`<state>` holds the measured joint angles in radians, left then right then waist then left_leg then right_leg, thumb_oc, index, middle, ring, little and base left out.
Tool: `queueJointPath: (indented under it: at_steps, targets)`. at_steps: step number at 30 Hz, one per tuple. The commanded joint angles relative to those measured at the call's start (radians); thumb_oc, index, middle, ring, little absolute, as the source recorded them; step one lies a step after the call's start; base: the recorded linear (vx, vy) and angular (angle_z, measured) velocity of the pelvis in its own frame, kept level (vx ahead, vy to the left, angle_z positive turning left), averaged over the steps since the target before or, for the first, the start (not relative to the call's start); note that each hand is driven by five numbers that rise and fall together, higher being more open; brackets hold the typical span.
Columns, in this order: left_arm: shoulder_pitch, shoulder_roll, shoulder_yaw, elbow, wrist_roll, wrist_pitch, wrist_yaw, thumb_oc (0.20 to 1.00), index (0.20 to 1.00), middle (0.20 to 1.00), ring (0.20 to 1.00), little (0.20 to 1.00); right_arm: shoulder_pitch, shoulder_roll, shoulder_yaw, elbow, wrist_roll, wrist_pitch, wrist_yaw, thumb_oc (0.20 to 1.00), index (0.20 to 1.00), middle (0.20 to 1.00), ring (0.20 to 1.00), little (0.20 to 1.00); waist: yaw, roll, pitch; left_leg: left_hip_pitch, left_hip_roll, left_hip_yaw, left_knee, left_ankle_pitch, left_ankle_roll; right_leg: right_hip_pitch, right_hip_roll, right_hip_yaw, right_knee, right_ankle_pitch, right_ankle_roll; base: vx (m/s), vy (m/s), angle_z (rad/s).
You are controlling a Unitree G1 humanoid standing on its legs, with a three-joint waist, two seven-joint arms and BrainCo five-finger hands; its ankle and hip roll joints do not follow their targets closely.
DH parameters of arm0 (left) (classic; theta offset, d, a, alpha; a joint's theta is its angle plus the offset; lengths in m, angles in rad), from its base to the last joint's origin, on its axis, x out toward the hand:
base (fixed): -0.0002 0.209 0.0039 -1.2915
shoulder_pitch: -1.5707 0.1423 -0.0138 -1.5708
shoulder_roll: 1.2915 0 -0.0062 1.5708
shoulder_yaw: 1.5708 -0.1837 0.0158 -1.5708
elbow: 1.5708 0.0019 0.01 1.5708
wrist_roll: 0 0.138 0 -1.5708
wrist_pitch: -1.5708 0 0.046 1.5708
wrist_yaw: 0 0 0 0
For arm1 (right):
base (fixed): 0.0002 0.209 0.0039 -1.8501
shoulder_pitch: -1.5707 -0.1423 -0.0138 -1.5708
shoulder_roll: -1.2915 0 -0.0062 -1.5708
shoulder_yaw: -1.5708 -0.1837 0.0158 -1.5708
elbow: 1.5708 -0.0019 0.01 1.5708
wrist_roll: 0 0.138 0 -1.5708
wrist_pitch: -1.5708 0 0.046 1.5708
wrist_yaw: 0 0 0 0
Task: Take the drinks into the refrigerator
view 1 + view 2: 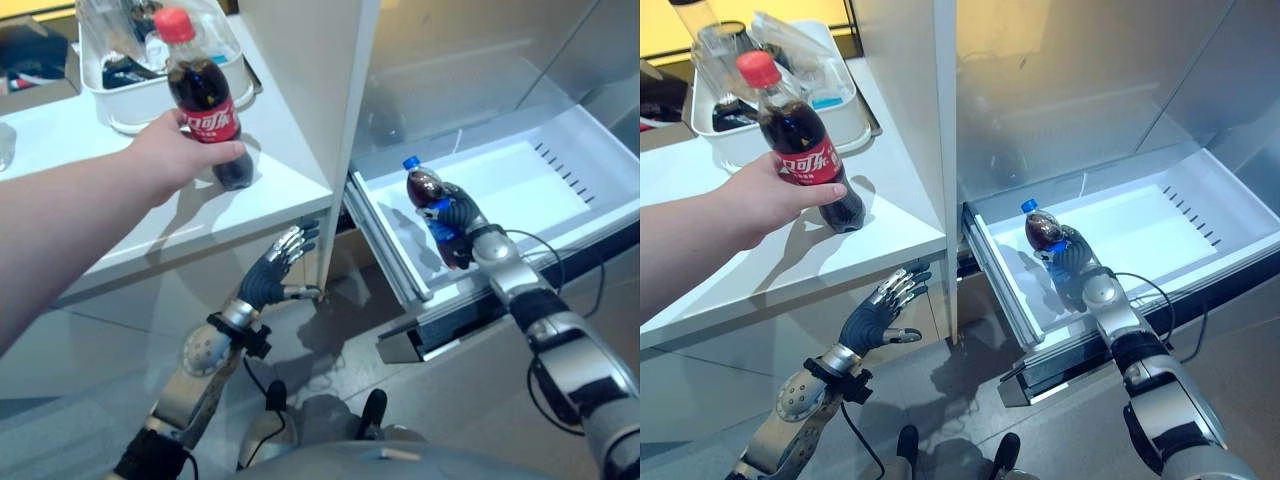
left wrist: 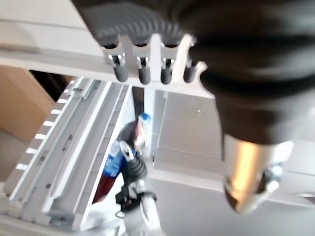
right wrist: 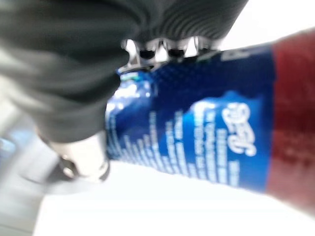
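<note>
My right hand [image 1: 468, 222] is shut on a cola bottle with a blue cap and blue label [image 1: 432, 203], held tilted over the open white refrigerator drawer [image 1: 520, 185]. Up close the blue label [image 3: 206, 132] shows against my right hand's fingers. A person's hand [image 1: 175, 155] holds a second cola bottle with a red cap and red label [image 1: 205, 100] upright on the white counter [image 1: 150, 215]. My left hand [image 1: 275, 270] hangs open below the counter's edge, its fingers [image 2: 142, 69] straight and empty.
A white tub [image 1: 150, 85] with plastic items stands at the back of the counter. A white upright panel [image 1: 315, 110] separates the counter from the refrigerator. The drawer's front rail [image 1: 390, 255] juts toward me over the floor.
</note>
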<state>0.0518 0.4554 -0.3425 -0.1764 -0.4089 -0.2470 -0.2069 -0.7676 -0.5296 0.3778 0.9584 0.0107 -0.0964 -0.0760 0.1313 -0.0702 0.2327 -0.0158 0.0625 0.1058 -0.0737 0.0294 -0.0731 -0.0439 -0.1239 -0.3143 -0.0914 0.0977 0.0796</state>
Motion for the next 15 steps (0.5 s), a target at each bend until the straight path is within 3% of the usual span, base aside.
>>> queueJointPath:
  at_steps: [1, 7, 10, 15]
  targets:
    - [-0.048, 0.011, -0.028, -0.121, -0.028, -0.042, 0.021, 1.000, 1.000, 1.000, 1.000, 1.000, -0.224, -0.047, 0.095, 0.084, -0.143, -0.036, -0.039, 0.200, 0.200, 0.200, 0.200, 0.200, 0.018, -0.018, 0.006, -0.059, -0.058, -0.037, -0.014, -0.010, 0.056, -0.008, -0.020, -0.029, 0.027, 0.022, 0.056, -0.01, 0.008, 0.05]
    - [-0.100, 0.006, -0.040, -0.152, -0.022, -0.050, 0.042, 1.000, 1.000, 1.000, 1.000, 1.000, -0.259, 0.008, 0.205, 0.259, -0.360, -0.006, -0.027, 0.200, 0.200, 0.200, 0.200, 0.200, 0.042, -0.006, 0.037, -0.101, -0.064, -0.061, -0.014, 0.006, 0.054, -0.036, -0.027, -0.051, 0.033, 0.024, 0.055, -0.02, 0.003, 0.12]
    - [-0.141, -0.001, -0.049, -0.149, 0.006, -0.052, 0.054, 1.000, 1.000, 1.000, 1.000, 1.000, -0.214, 0.078, 0.263, 0.350, -0.529, 0.026, -0.006, 0.200, 0.200, 0.200, 0.200, 0.200, 0.061, 0.008, 0.053, -0.124, -0.069, -0.080, -0.014, 0.014, 0.053, -0.046, -0.035, -0.072, 0.033, 0.022, 0.056, 0.00, 0.003, 0.19]
    - [-0.152, -0.016, -0.036, -0.129, 0.022, -0.046, 0.065, 1.000, 1.000, 1.000, 1.000, 1.000, -0.167, 0.198, 0.279, 0.374, -0.616, 0.053, 0.023, 0.200, 0.200, 0.200, 0.200, 0.200, 0.078, 0.030, 0.076, -0.147, -0.076, -0.099, -0.014, 0.023, 0.052, -0.059, -0.043, -0.086, 0.031, 0.023, 0.055, -0.01, 0.004, 0.05]
